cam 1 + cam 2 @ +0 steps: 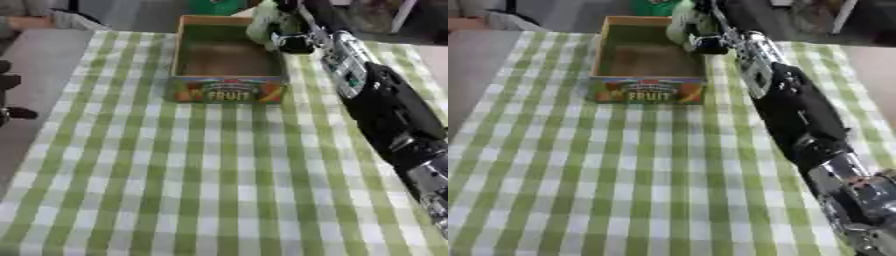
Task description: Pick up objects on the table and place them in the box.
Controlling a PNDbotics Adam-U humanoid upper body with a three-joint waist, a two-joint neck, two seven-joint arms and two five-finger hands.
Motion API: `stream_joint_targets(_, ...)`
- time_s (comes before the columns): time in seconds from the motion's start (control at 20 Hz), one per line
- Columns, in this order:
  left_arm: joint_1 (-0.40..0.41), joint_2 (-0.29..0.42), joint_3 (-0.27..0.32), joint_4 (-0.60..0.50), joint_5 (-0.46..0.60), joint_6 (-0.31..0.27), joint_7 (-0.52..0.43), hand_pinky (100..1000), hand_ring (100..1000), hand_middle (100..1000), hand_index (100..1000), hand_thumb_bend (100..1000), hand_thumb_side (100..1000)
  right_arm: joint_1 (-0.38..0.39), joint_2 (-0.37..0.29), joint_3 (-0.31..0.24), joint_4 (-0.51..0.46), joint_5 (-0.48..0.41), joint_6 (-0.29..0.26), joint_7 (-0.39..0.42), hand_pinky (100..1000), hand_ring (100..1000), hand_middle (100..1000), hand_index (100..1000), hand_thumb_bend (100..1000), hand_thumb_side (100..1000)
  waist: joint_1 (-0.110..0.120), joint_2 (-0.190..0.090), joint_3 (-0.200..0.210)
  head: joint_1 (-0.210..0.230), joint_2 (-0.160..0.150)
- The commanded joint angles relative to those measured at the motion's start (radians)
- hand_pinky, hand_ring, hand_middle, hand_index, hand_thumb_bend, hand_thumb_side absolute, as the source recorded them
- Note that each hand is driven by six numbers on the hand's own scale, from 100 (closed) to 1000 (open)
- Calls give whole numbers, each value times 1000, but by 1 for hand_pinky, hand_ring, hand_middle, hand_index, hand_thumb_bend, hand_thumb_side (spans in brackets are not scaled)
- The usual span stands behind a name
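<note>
**Me:** Holding a pale green object (265,22) over the far right corner of the box (229,80), that's where I stand. My right hand (293,42) is stretched out along the right side of the counter (175,175), and its fingers (708,45) are curled round the object, dark against its pale skin.

**Partner:** Is it in the box yet?

**Me:** Not as far as I can judge. It sits at the rim, partly above the right wall and partly beyond it, with my fingers wrapped on its near side. I can't tell whether its underside touches the cardboard.

**Partner:** What is it, exactly?

**Me:** Something rounded, whitish green. More than that I can't make out.

**Partner:** And the rest of the job?

**Me:** The box floor looks bare brown, so I'd say nothing has gone in. On the checked cloth I see no other loose object in front of the box, so this may be the only one in reach. What's left, by my reading: bring it inward over the open floor, lower it, uncurl.

**Partner:** Your left hand?

**Me:** Dark shapes show at the left edge; they are its fingers, partly in view.
</note>
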Motion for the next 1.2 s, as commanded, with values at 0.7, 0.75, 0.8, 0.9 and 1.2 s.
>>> stream_joint_targets(0.7,-26,2,-19,-24,8,2,-27,596,890,850,691,244,469,-40,17,-16,11,71,-21,118,925,984,980,978,100,247,5,-2,23,-74,-25)
stream_joint_targets(0.75,-25,3,-18,-24,8,2,-27,596,890,850,691,243,469,-38,15,-15,-3,63,-23,113,922,980,977,974,100,235,5,-1,19,-73,-26)
stream_joint_targets(0.8,-24,5,-18,-23,7,2,-27,596,890,850,690,243,469,-36,11,-13,-17,51,-23,108,914,971,968,961,100,193,5,-1,16,-72,-26)
stream_joint_targets(0.9,-21,7,-15,-23,5,2,-24,596,890,849,690,244,470,-28,-2,-4,-56,18,-26,96,885,948,933,938,100,139,5,-2,4,-68,-26)
stream_joint_targets(1.2,-2,12,4,-16,-5,0,-7,596,890,849,689,248,477,38,-89,39,-259,-251,2,30,728,794,768,801,100,103,5,-5,-51,-30,-18)
